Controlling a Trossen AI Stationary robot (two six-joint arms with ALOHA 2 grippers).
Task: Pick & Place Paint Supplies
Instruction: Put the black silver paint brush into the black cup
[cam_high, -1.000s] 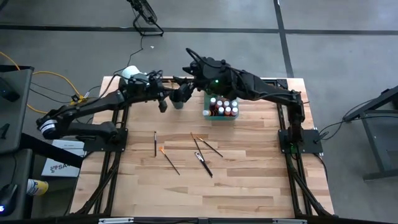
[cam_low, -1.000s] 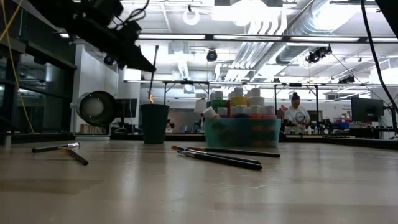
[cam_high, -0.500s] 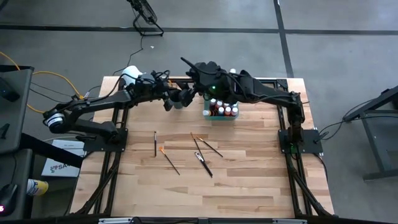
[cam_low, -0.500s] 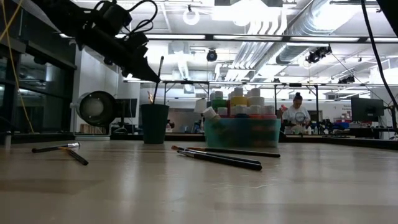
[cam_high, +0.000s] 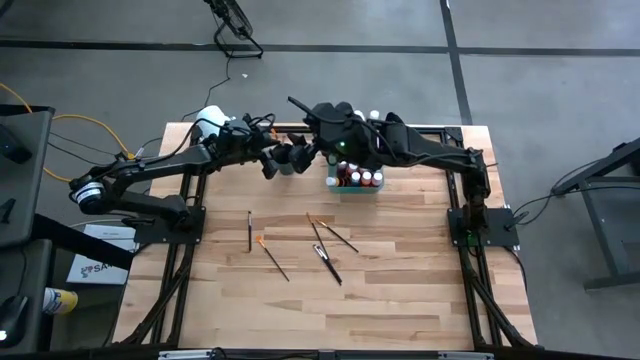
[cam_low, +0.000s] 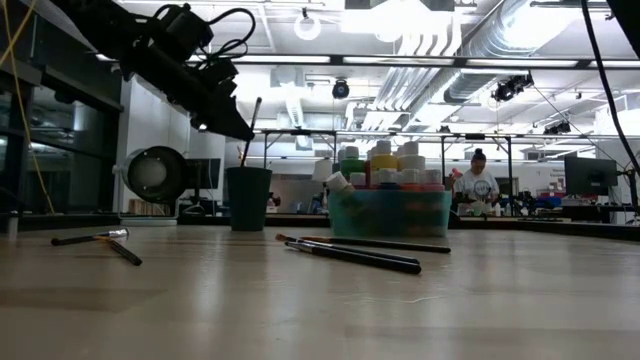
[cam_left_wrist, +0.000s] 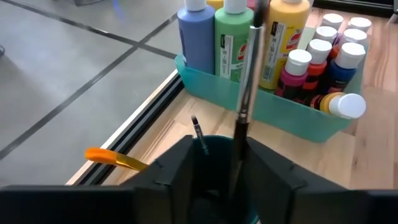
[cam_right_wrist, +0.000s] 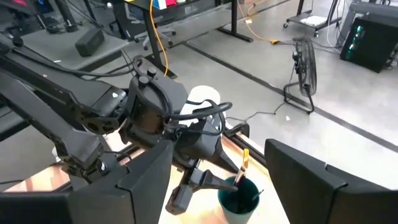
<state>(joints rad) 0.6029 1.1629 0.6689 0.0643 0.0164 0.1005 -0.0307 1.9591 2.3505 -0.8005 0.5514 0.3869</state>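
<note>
Five dark-handled paintbrushes (cam_high: 322, 244) lie mid pale wooden worktop (cam_high: 400, 290); left pincer (cam_high: 283, 162) parted around one brush; right pincer (cam_high: 318, 140) open.

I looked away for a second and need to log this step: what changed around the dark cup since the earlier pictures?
The left gripper carried a thin dark-handled paintbrush over the dark green cup, tilted it, lowered its tip into the cup and began loosening its fingers. The right gripper, open, drew back slightly. The translucent green tray of paint bottles and the loose brushes on the wooden table stayed put.
</note>
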